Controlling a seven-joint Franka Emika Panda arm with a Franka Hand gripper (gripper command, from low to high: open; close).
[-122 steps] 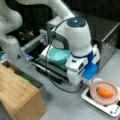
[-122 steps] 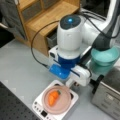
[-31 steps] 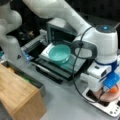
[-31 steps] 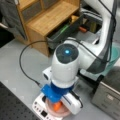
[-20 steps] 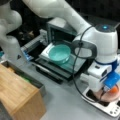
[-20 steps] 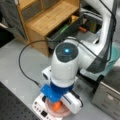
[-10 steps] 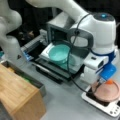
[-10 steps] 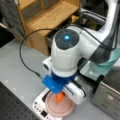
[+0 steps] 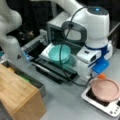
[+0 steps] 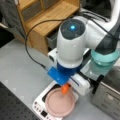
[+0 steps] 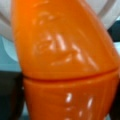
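Gripper (image 10: 65,88): pinching the orange carrot (image 10: 65,88), now lifted above the pink plate (image 10: 60,102).
Change: carrot previously lay on the plate.
Wrist view: carrot (image 11: 65,60) fills everything.

Front view, shelf at its left: you look down at an angle across the table (image 9: 62,102) — wooden shelf (image 9: 20,95) near, oven (image 9: 60,27) beyond.
Front view, shelf at its top: you look steeply down from the opposite side, wooden shelf (image 10: 47,17) far.
Shared: both hold the teal bowl (image 9: 59,53), pink plate (image 10: 60,102) and scale (image 9: 100,100).
Wrist view: pressed close — an orange object (image 11: 65,62) fills it.
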